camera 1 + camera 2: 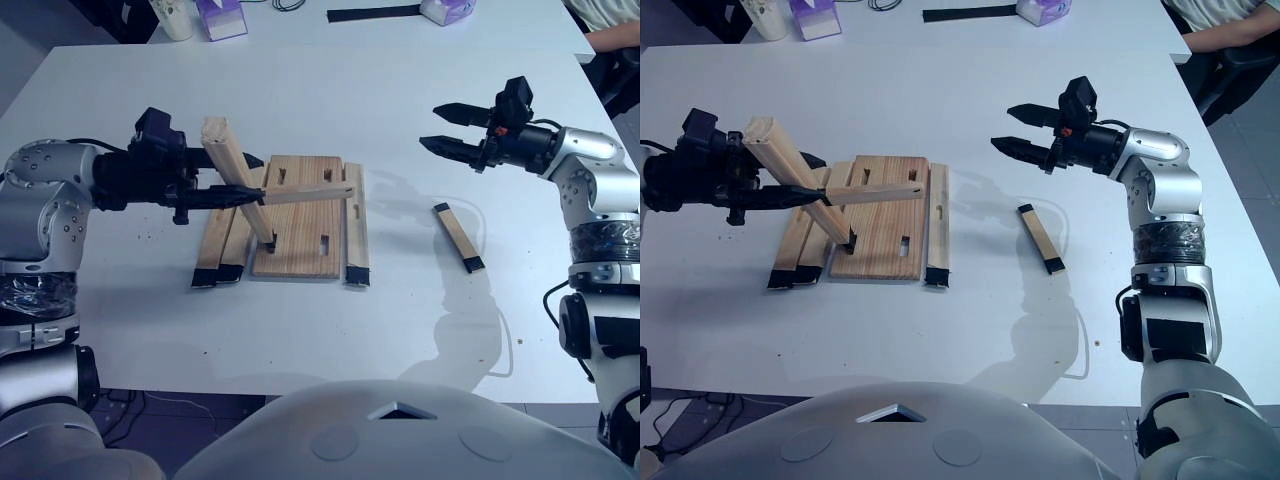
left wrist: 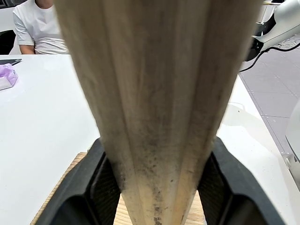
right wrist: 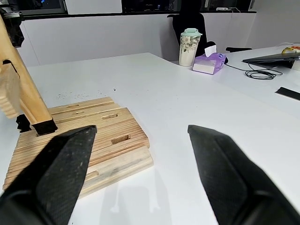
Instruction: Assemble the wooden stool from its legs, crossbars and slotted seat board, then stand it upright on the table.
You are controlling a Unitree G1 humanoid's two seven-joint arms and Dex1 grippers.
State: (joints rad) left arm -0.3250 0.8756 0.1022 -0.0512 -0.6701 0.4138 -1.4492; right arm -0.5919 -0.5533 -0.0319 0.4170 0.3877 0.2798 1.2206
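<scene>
One leg is pinched in the left claw. It's tilted, with its black-capped foot touching the slotted seat board, which lies flat on the table. A crossbar sticks out sideways from that leg, over the board. Two more legs lie flat against the board's left edge, and another leg lies along its right. The right claw hovers spread wide off to the right. A short loose bar lies on the table near it, well apart from the board.
</scene>
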